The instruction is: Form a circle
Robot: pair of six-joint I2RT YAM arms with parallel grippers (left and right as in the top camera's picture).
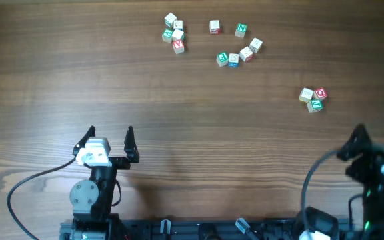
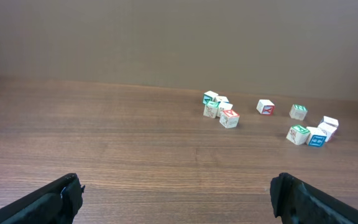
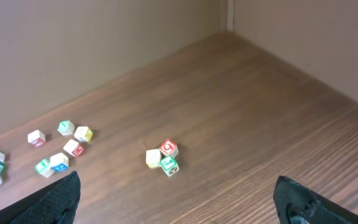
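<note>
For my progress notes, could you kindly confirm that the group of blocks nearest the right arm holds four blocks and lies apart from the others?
Not quite: that group holds three blocks, not four, as the overhead view shows. It does lie nearest the right arm, apart from the others.

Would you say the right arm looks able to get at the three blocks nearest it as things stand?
Probably yes: the three blocks lie on the table just ahead of the open right gripper, with nothing between them.
</note>
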